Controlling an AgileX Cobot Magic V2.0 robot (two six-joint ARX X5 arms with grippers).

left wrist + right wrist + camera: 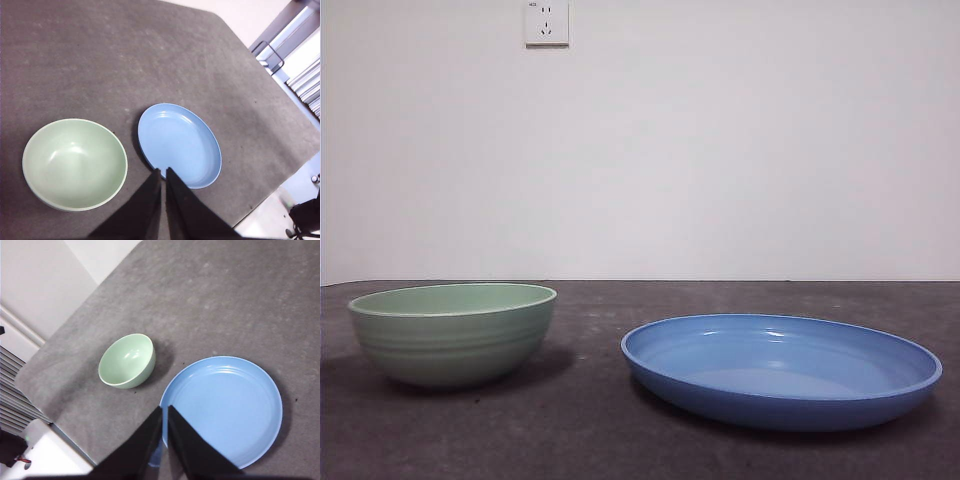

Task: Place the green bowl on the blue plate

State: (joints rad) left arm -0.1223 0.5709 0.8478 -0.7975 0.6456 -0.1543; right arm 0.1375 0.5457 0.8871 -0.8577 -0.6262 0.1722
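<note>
The green bowl stands upright and empty on the dark grey table, left of the blue plate, with a gap of tabletop between them. Both are also seen from above: the bowl beside the plate in the left wrist view, and the bowl next to the plate in the right wrist view. My left gripper hangs high over the table, shut and holding nothing. My right gripper is likewise high up, shut and empty. Neither gripper shows in the front view.
The dark grey table ends at a white wall with a socket. Its rounded corner and edge show in the left wrist view, with shelving beyond. Another table edge lies near the bowl in the right wrist view.
</note>
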